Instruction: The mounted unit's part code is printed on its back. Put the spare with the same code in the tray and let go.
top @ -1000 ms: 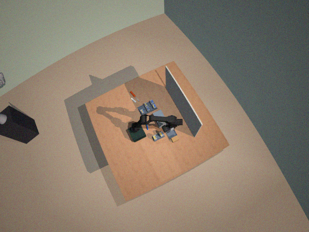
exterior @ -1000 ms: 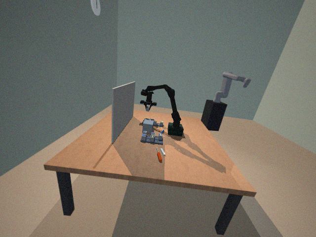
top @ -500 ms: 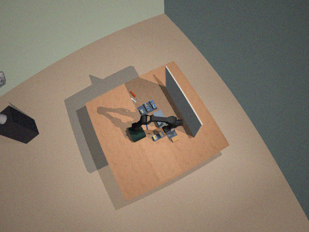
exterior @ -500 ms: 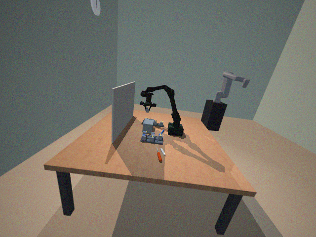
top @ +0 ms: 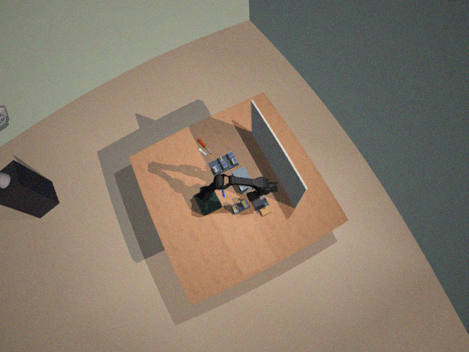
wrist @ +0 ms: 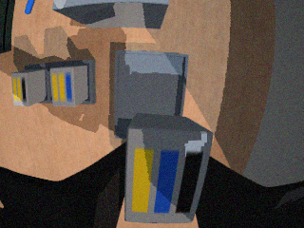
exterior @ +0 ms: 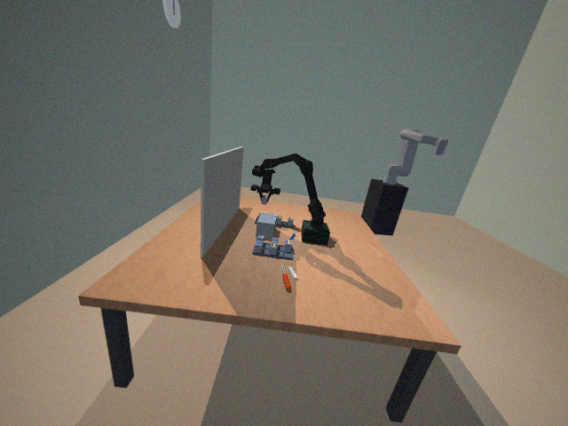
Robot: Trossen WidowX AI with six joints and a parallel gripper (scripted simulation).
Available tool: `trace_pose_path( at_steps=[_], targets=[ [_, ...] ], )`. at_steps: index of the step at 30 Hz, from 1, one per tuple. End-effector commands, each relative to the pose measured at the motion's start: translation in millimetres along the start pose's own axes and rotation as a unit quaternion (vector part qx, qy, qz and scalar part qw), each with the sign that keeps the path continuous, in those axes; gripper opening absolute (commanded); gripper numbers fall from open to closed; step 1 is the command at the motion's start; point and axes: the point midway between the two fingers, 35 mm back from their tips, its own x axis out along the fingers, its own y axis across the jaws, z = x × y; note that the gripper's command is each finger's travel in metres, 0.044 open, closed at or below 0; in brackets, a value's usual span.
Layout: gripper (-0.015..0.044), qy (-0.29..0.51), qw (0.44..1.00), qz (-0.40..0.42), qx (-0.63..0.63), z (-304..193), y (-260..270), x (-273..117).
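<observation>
My gripper [exterior: 264, 198] is shut on a grey block [wrist: 166, 176] with yellow, blue and black stripes. It holds the block raised above the table, and in the wrist view the block overlaps the near edge of the shallow grey tray [top: 260, 204] [wrist: 147, 97]. No block shows in the visible part of the tray. A large grey box [top: 239, 177] [exterior: 265, 225] [wrist: 138, 14] stands beside the tray; no printed code shows on it. A dark rack [top: 212, 166] holds several striped blocks. A small rack [wrist: 91, 85] holds two blocks, striped yellow-yellow-black and yellow-yellow-blue.
A tall upright panel [top: 278, 151] [exterior: 222, 201] stands beyond the tray. A tan block [top: 264, 211] is beside the tray. A blue stick [top: 223, 193] [exterior: 292, 237] [wrist: 29, 6] is near the arm's base. An orange screwdriver [top: 201, 143] [exterior: 287, 281] and a white stick [top: 202, 151] [exterior: 293, 272] lie farther off.
</observation>
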Motion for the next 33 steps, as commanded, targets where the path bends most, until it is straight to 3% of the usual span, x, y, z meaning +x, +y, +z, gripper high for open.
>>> trace_pose_path(
  at_steps=[1,33],
  targets=[
    [0.0000,0.000,1.000,0.002,-0.003,-0.1,0.6,6.3],
    [0.0000,0.000,1.000,0.002,-0.003,-0.9,-0.8,39.2]
  ],
)
